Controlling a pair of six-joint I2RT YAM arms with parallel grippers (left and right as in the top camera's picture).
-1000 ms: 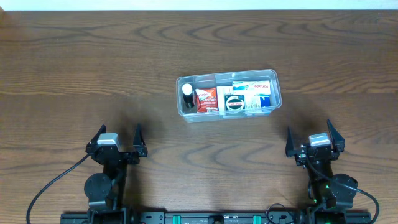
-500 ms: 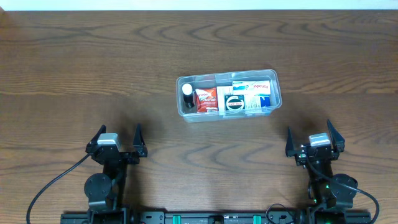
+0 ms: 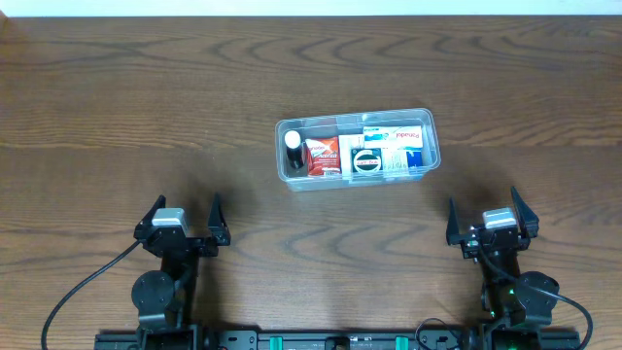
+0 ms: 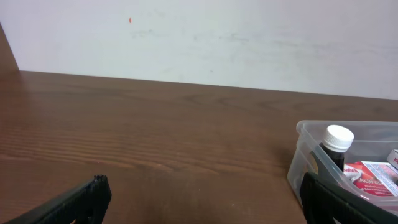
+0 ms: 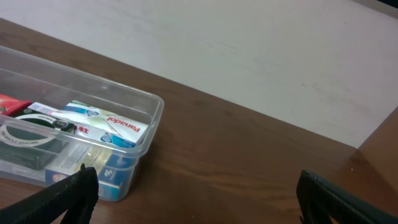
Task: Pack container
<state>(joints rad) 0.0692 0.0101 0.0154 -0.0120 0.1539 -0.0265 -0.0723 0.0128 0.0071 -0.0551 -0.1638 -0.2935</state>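
Note:
The clear plastic container sits at the table's middle, holding a dark bottle with a white cap, a red box, a black-and-white box and a white-and-blue Panadol box. It also shows at the right edge of the left wrist view and at the left of the right wrist view. My left gripper is open and empty near the front left. My right gripper is open and empty near the front right. Both are well short of the container.
The brown wooden table stretches to a white wall at the back. Cables run from both grippers toward the front edge.

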